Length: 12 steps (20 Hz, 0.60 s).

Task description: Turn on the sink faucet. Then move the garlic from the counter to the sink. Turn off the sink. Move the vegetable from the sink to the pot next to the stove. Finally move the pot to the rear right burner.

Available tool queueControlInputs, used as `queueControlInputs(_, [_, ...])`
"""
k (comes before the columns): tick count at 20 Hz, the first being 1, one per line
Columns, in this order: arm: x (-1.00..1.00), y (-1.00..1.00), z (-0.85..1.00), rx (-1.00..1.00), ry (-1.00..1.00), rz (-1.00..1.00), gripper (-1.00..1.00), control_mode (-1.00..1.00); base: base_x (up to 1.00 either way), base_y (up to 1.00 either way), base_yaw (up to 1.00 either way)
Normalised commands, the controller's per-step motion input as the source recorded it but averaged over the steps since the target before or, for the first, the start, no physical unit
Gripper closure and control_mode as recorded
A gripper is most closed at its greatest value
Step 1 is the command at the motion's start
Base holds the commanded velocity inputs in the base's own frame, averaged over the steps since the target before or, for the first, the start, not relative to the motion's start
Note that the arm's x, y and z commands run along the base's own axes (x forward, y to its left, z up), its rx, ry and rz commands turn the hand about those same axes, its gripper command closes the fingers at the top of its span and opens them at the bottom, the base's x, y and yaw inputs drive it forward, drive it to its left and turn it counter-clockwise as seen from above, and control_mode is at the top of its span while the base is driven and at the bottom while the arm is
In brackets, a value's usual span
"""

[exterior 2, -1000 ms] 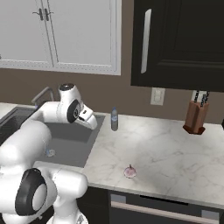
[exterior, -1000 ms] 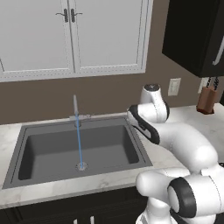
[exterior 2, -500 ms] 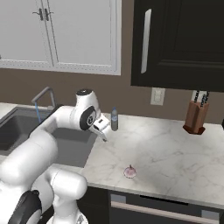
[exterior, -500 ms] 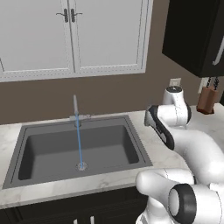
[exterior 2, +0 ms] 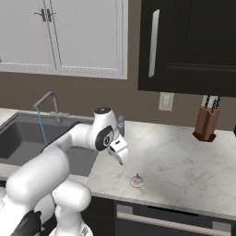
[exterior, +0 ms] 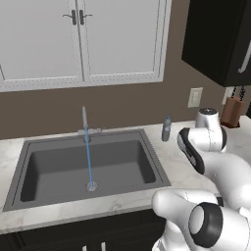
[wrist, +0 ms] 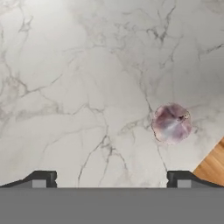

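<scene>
Marble counter (exterior 2: 184, 156), pale and veined, spans the scene and carries everything of interest; set into it at the left is the dark grey sink (exterior: 59, 171), into whose basin a thin blue stream (exterior: 88, 162) runs from the faucet (exterior: 84, 120), so the first step, turning the water on, is judged done; the white arm reaches from the base out over the counter to the right of the sink, its gripper (exterior 2: 119, 152) hanging above the bare marble with the jaws spread wide and nothing between them, as the hand view confirms with the two dark fingertips (wrist: 41, 178) standing far apart at the bottom edge; a knife block (exterior 2: 206, 122) stands near the wall at about two o'clock from the gripper in the right base view, and a small bottle (exterior 2: 120, 124) stands by the sink's rear right corner; the garlic (exterior 2: 136, 180), a small pinkish bulb, lies on the counter near its front edge, at about five o'clock from the gripper and apart from it; in the hand view the garlic (wrist: 172, 123) sits right of centre, at roughly one o'clock from the midpoint of the jaws; the step in hand is judged to be the approach to the garlic; the next move calls for shifting the hand until the bulb is centred between the fingers, then descending and closing on it.
</scene>
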Motion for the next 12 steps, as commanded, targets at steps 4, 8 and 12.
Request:
queueControlInputs(4, [-0.07, -0.38, -0.32, 0.0, 0.1, -0.06, -1.0, -1.0, 0.0, 0.0, 0.0])
queueControlInputs(8, [-0.24, -0.44, -0.2, 0.0, 0.08, -0.07, -1.0, -1.0, 0.0, 0.0, 0.0])
queueControlInputs(12, [-0.35, -0.35, -0.04, 0.0, 0.06, -0.09, -1.0, -1.0, 0.0, 0.0, 0.0])
